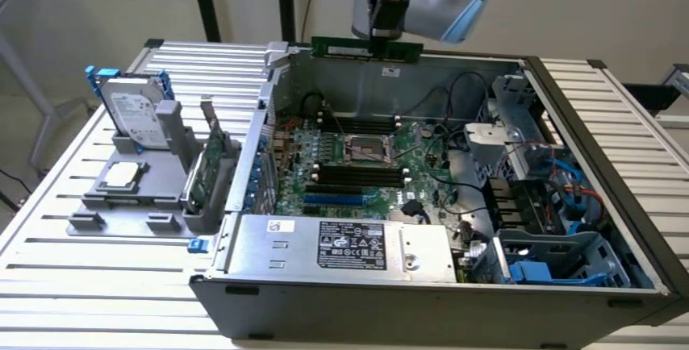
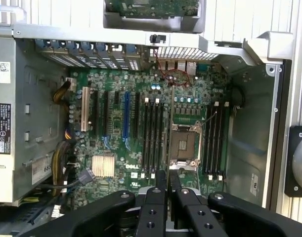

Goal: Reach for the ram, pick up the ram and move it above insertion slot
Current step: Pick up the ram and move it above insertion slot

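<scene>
Gripper (image 1: 386, 37) up high over the far edge of the open computer case (image 1: 560, 148), fingers pinched on the ram (image 1: 364, 48). Ram held level, long side running left-right in the exterior view, hanging in the air above the case's far wall, clear of everything below. In the wrist view, black fingers (image 2: 163, 195) close together, almost touching, thin edge of the stick between them hard to make out. Motherboard (image 1: 361, 164) lying flat inside the case, well below the ram. Black memory slots (image 1: 361, 177) in a row just near of the processor socket (image 1: 366, 147), all bare. Silver power supply box (image 1: 339, 245) with a label at the near side of the case. Grey holder (image 1: 135, 197) on the slatted table (image 1: 86, 277) to the exterior view's left, carrying a hard drive (image 1: 135, 112), a chip (image 1: 119, 174) and a green expansion card (image 1: 210, 168) standing on edge.
</scene>
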Controlling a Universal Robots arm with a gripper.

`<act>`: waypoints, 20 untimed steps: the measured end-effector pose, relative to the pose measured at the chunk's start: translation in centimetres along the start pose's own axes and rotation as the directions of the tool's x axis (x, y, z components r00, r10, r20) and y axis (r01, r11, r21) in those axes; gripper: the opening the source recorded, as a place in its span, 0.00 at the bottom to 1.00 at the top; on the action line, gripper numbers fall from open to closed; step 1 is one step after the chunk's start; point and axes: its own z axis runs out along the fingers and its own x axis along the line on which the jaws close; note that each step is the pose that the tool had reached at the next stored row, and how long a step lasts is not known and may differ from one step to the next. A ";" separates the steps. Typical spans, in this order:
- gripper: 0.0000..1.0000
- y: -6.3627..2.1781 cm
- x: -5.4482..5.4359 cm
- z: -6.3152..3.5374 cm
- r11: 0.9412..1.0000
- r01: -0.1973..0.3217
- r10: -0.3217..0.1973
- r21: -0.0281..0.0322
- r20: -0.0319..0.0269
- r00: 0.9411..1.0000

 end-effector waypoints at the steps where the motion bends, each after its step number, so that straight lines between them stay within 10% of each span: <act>1: 0.14 -0.05 0.0 0.09 1.000 -0.007 0.007 0.000 0.000 1.000; 20: 0.14 -0.90 -0.9 1.24 0.999 -0.032 0.032 0.001 0.002 0.999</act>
